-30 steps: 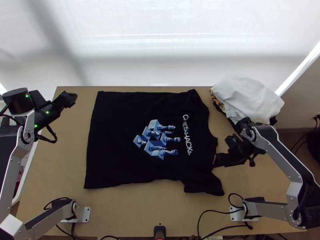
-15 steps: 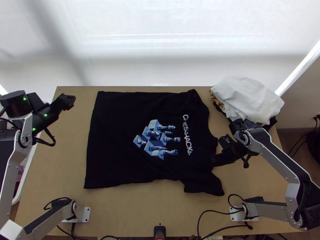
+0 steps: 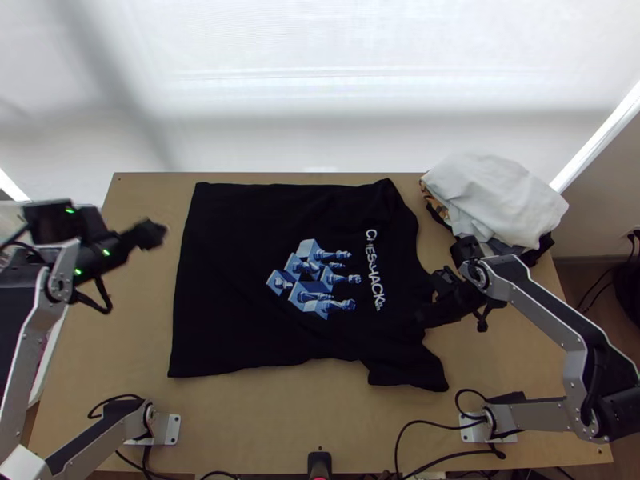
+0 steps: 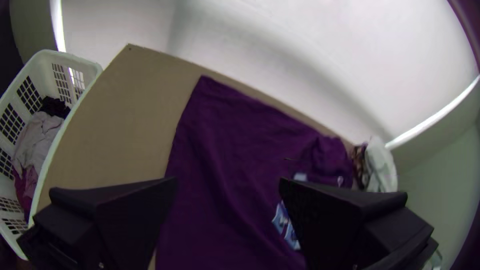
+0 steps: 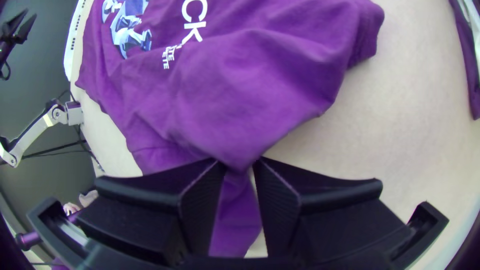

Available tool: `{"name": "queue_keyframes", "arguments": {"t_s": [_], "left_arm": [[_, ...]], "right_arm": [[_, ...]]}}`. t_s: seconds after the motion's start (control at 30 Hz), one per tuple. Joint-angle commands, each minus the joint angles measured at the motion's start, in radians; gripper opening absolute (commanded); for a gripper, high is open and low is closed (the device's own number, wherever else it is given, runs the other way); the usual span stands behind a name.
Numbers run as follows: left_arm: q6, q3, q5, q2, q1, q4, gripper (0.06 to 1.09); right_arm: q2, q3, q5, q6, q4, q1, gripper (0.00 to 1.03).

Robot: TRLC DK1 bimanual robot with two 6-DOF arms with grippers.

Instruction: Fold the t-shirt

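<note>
Black T-shirt (image 3: 232, 280) lies spread mostly flat on the light wooden counter (image 3: 272, 416), approx. mid-counter, blue chess-piece print (image 3: 312, 280) & white lettering (image 3: 374, 270) facing up. Hem (image 3: 178, 320) is toward the L side, collar end toward the R; 1 short sleeve (image 3: 412, 374) sticks out at the near R corner.

R end effector (image 3: 426, 317) is at the shirt's collar end, btwn the neckline & that near sleeve. In the R wrist view its 2 fingers are nearly together w/ a gathered bit of shirt fabric pinched btwn the tips; the cloth rises in soft folds to the grip & some hangs down btwn the fingers.

L end effector (image 3: 150, 234) is above the counter's L part, just beside the hem side, not touching the shirt. Per the L wrist view its 2 fingers are wide apart w/ nothing btwn them.

Clothes pile (image 3: 496, 200), white garment on top, sits at the counter's far R corner, near the shirt. White laundry basket (image 4: 75, 61) w/ some clothes (image 4: 37, 137) in it stands just beside the counter's L edge.
</note>
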Motion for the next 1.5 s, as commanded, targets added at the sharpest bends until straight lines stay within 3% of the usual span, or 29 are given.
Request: {"name": "queue_keyframes", "arguments": {"t_s": [0.0, 0.03, 0.13, 0.23, 0.27, 0.3, 0.33, 0.43, 0.63, 0.8, 0.9, 0.97, 1.07, 1.1, 1.47], "left_arm": [[0.157, -0.065, -0.001, -0.029, -0.022, -0.124, 1.03], [0.186, -0.074, -0.001, -0.024, -0.023, -0.183, 1.03], [0.276, -0.12, -0.002, -0.016, -0.02, -0.297, 1.03], [0.356, -0.16, -0.032, -0.016, -0.017, -0.366, 1.03], [0.384, -0.171, -0.05, -0.016, -0.022, -0.398, 1.03], [0.415, -0.182, -0.061, -0.016, -0.022, -0.418, 1.03], [0.425, -0.193, -0.064, -0.019, -0.023, -0.423, 1.03], [0.491, -0.236, -0.081, -0.016, -0.034, -0.469, 1.03], [0.573, -0.328, -0.082, -0.006, -0.042, -0.48, 1.03], [0.551, -0.424, -0.179, 0.025, -0.097, -0.48, 1.03], [0.556, -0.444, -0.176, 0.027, -0.101, -0.467, 0.95], [0.556, -0.441, -0.176, 0.033, -0.101, -0.466, 0.85], [0.551, -0.438, -0.171, 0.039, -0.117, -0.452, 0.54], [0.543, -0.443, -0.171, 0.044, -0.126, -0.437, 0.5], [0.531, -0.443, -0.177, 0.215, -0.135, -0.43, 0.5]], "right_arm": [[0.029, -0.036, -0.008, 0.012, 0.01, 0.006, 0.3], [0.031, -0.04, -0.008, 0.012, 0.013, 0.004, 0.33], [0.034, -0.054, -0.007, 0.011, 0.015, 0.006, 0.53], [0.029, -0.059, -0.008, 0.012, 0.015, 0.009, 0.52], [0.021, -0.059, -0.008, 0.012, 0.016, 0.011, 0.42], [0.017, -0.06, -0.008, 0.014, 0.024, 0.009, 0.2], [0.012, -0.059, -0.008, 0.024, 0.033, 0.004, 0.12], [0.006, -0.06, -0.008, 0.028, 0.032, 0.006, 0.02], [-0.014, -0.053, -0.01, 0.049, 0.022, 0.012, 0.03], [-0.018, -0.037, -0.01, 0.058, 0.022, -0.006, 0.03], [-0.018, -0.034, -0.01, 0.06, 0.022, -0.012, 0.03], [-0.02, -0.034, -0.01, 0.063, 0.022, -0.012, 0.03], [-0.022, -0.033, -0.01, 0.067, 0.022, -0.011, 0.03], [-0.022, -0.033, -0.01, 0.07, 0.022, -0.009, 0.03], [-0.034, -0.025, -0.01, 0.08, 0.021, -0.009, 0.03]]}}
